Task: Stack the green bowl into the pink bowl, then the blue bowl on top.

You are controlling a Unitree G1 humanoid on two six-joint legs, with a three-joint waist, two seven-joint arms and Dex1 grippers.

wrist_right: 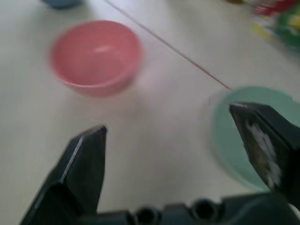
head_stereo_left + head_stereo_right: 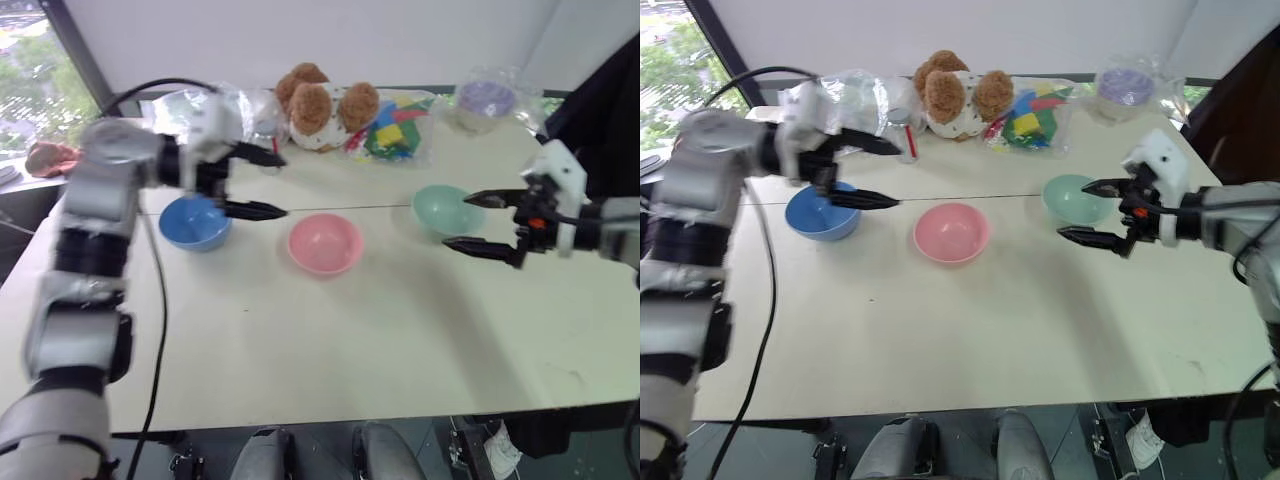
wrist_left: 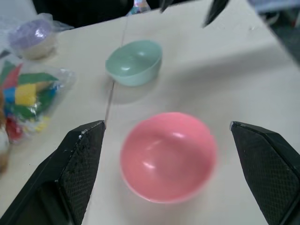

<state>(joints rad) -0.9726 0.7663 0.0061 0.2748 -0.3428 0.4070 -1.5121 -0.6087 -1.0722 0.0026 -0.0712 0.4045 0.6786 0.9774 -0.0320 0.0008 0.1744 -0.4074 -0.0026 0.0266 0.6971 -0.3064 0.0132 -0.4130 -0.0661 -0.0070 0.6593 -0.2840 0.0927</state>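
Black jaws wide apart, empty.

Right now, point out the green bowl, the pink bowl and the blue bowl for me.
green bowl (image 2: 443, 208), left eye view, on its inner hollow.
pink bowl (image 2: 324, 241), left eye view, on the middle of its inside.
blue bowl (image 2: 193, 224), left eye view, on its inner floor.

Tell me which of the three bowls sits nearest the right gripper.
The green bowl, right beside the open right gripper; the pink bowl and blue bowl lie farther left.
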